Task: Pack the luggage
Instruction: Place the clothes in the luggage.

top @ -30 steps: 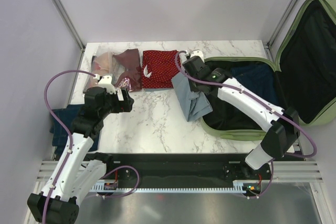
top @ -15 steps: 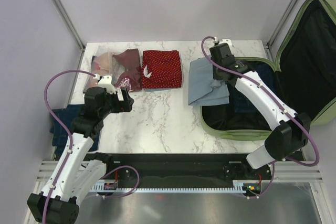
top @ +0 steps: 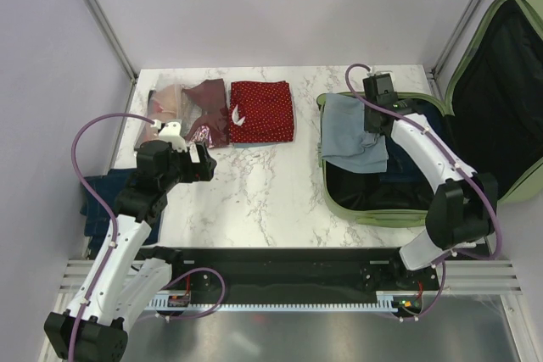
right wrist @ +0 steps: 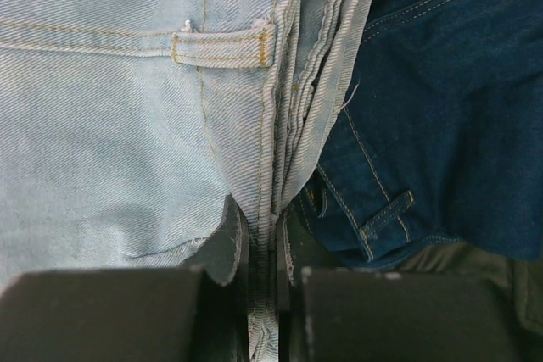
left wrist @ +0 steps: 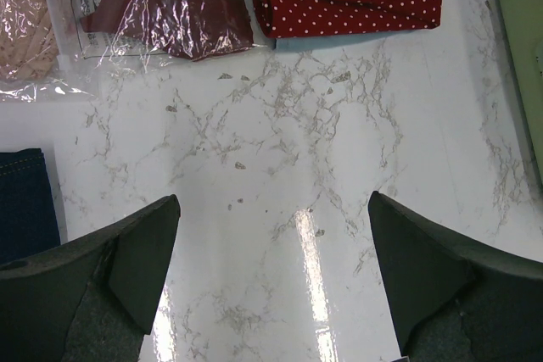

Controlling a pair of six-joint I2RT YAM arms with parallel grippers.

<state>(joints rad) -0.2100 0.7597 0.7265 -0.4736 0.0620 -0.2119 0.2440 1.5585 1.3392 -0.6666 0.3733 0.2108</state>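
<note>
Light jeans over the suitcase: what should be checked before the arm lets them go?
1. Right jaws shut on the light jeans: ok.
2. Lid of the luggage open: ok.
3. Light jeans fully inside the luggage: not ok, their left edge covers the rim.
4. Free room beside the dark jeans: ok, black lining shows.
5. Left jaws open above the table, far from the luggage: ok.
</note>
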